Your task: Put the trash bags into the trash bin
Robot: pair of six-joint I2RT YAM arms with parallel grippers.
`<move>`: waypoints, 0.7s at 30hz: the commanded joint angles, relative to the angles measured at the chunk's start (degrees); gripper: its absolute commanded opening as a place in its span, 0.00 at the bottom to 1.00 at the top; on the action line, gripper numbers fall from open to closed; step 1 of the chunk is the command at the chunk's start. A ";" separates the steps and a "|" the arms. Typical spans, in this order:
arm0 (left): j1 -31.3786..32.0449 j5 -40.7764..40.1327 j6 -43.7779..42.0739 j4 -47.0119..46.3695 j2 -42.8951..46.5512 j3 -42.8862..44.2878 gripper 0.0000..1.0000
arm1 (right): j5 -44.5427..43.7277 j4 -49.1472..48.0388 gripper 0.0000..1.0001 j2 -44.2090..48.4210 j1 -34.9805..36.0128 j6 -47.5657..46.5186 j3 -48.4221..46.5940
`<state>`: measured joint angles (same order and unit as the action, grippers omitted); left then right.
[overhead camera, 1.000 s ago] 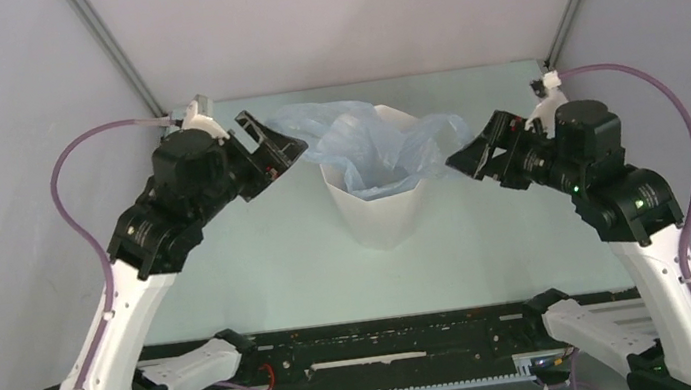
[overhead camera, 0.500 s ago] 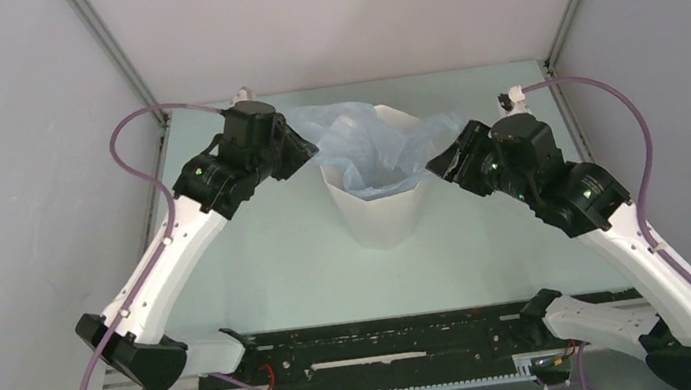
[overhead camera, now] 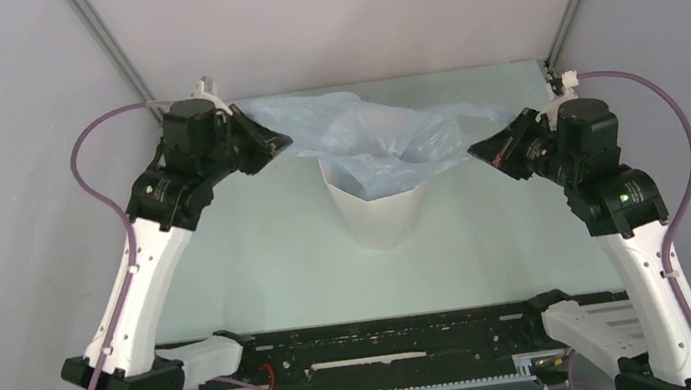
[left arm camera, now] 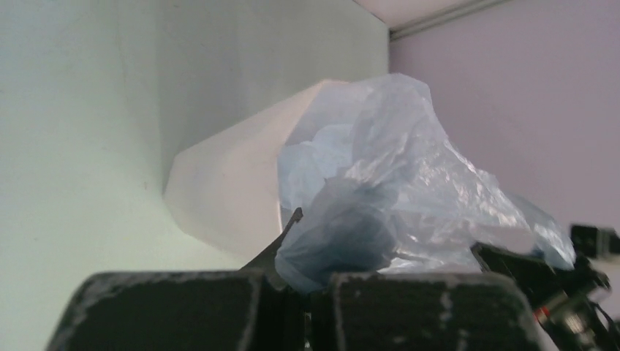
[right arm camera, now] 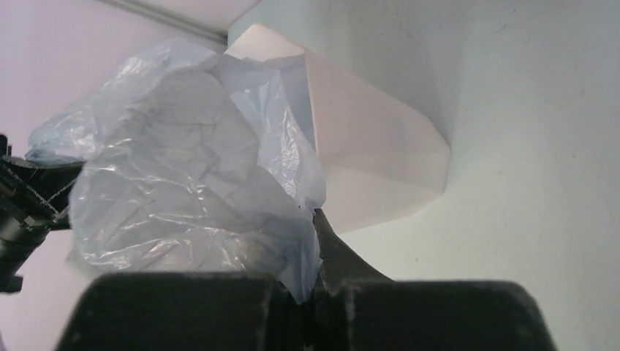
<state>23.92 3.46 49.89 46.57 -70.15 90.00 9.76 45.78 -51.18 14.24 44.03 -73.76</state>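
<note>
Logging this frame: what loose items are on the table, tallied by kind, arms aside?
Pale blue plastic bag: 1
White faceted bin: 1
Total: 2

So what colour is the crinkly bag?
The bag is pale, see-through blue, clearest in the right wrist view.

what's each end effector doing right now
Left end effector: shut on the thin pale blue plastic bag.
Right end effector: shut on the same bag.

Pale blue bag (overhead camera: 384, 134) (translucent), white bin (overhead camera: 383, 215), black claws.
</note>
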 commanded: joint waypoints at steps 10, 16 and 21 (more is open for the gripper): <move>-1.50 12.63 -2.53 0.28 10.42 -9.69 0.00 | 17.11 3.57 0.00 2.12 -4.82 -8.81 2.83; -1.74 12.73 -2.61 1.69 12.32 -12.41 0.00 | 16.05 5.84 0.00 3.11 -6.07 -10.90 2.83; -1.86 9.67 -5.59 5.65 12.65 -11.35 0.00 | 12.86 8.88 0.00 4.29 -7.08 -13.23 2.83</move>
<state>22.57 14.68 47.92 49.06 -58.19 78.39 24.29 52.07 -48.03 7.73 34.22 -70.83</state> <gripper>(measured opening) 0.009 0.007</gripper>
